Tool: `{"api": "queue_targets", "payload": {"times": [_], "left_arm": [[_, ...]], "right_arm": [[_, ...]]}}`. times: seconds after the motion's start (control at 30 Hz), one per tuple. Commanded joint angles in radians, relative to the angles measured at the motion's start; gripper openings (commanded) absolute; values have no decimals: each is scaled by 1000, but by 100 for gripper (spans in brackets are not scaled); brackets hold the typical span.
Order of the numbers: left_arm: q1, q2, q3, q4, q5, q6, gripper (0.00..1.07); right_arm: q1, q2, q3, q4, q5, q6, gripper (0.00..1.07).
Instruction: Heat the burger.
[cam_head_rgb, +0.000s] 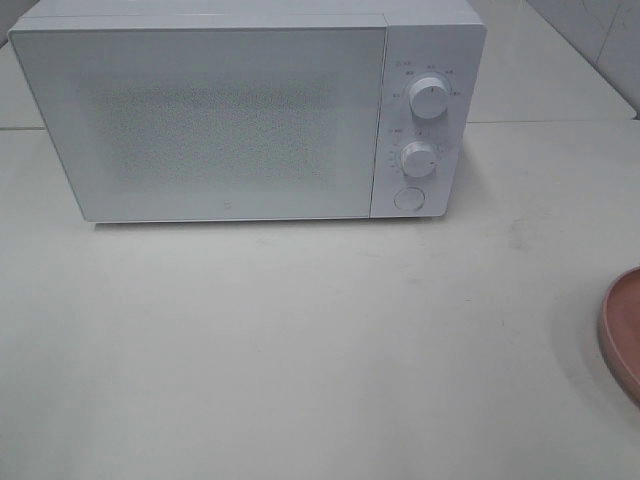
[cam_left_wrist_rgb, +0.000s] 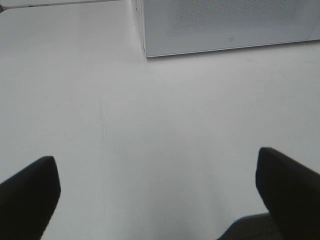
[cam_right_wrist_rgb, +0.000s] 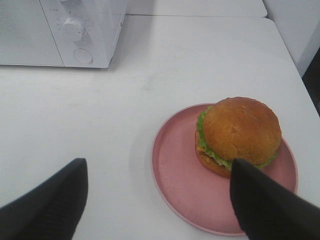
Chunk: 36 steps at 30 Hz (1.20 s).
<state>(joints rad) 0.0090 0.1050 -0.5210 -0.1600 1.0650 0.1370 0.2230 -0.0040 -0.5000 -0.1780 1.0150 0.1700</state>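
Observation:
The burger (cam_right_wrist_rgb: 240, 131) has a golden-brown bun with green lettuce and sits on a pink plate (cam_right_wrist_rgb: 175, 165) in the right wrist view. My right gripper (cam_right_wrist_rgb: 157, 205) is open above the table short of the plate, and one of its fingers (cam_right_wrist_rgb: 270, 205) overlaps the burger's near edge in the picture. Nothing is between its fingers. My left gripper (cam_left_wrist_rgb: 157, 195) is wide open over bare table, facing the white microwave (cam_left_wrist_rgb: 225, 25). The exterior high view shows the microwave (cam_head_rgb: 230, 110) with its door shut, only the plate's rim (cam_head_rgb: 622, 335) at the right edge, and neither gripper.
The microwave's control panel carries two round knobs (cam_head_rgb: 428, 100) (cam_head_rgb: 418, 160) and a round button (cam_head_rgb: 408, 198). The white table (cam_head_rgb: 300, 350) stretches in front of it. A tiled wall (cam_head_rgb: 600, 40) stands at the back right.

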Motion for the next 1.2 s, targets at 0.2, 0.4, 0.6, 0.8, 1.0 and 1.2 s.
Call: {"api": "queue_targets", "payload": {"times": [0.2, 0.4, 0.6, 0.8, 1.0, 1.2], "left_arm": [[2, -129, 3, 7, 6, -6, 100], [2, -135, 3, 7, 6, -5, 100], [2, -135, 3, 7, 6, -5, 100], [2, -134, 3, 7, 6, -5, 100], [2, -134, 3, 7, 6, -5, 100], [2, -134, 3, 7, 6, -5, 100]], "right_arm": [[-2, -28, 1, 3, -13, -13, 76], [-2, -28, 1, 3, -13, -13, 76], [-2, -28, 1, 3, -13, -13, 76], [-2, -28, 1, 3, -13, -13, 76], [-2, -28, 1, 3, -13, -13, 76], [-2, -28, 1, 3, -13, -13, 76]]}}
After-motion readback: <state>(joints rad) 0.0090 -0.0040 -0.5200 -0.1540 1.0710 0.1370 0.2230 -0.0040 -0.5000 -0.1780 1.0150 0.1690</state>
